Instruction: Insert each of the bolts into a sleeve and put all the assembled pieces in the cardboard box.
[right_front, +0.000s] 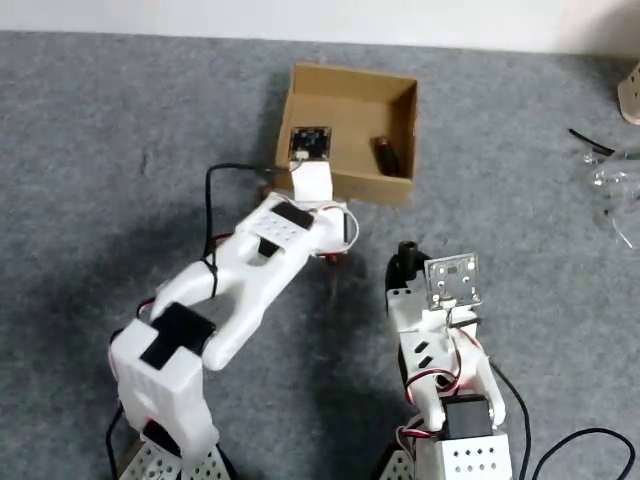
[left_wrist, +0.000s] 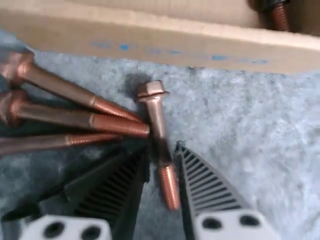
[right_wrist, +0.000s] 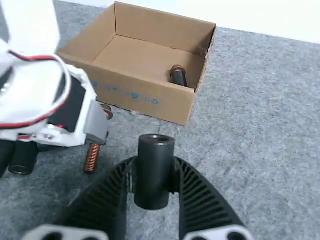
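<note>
My left gripper (left_wrist: 162, 150) is down on the grey carpet, just in front of the cardboard box (right_front: 372, 187). It is part open around a copper bolt (left_wrist: 159, 130), whose head points toward the box wall (left_wrist: 165, 40). Three more bolts (left_wrist: 70, 107) lie fanned out beside it. My right gripper (right_wrist: 154, 187) is shut on a black sleeve (right_wrist: 154, 167), held upright with its bore facing up, a short way from the box (right_wrist: 150, 97). One assembled bolt-and-sleeve piece (right_wrist: 177, 76) lies inside the box (right_front: 387, 155). The still unheld bolt (right_wrist: 93, 156) shows beside the left gripper's finger (right_wrist: 96, 122).
Loose black sleeves (right_wrist: 21, 157) lie on the carpet under the left arm (right_front: 265, 245). Clear plastic pieces and thin wires (right_front: 610, 175) sit at the far right. Open carpet stretches right of the box and to the far left.
</note>
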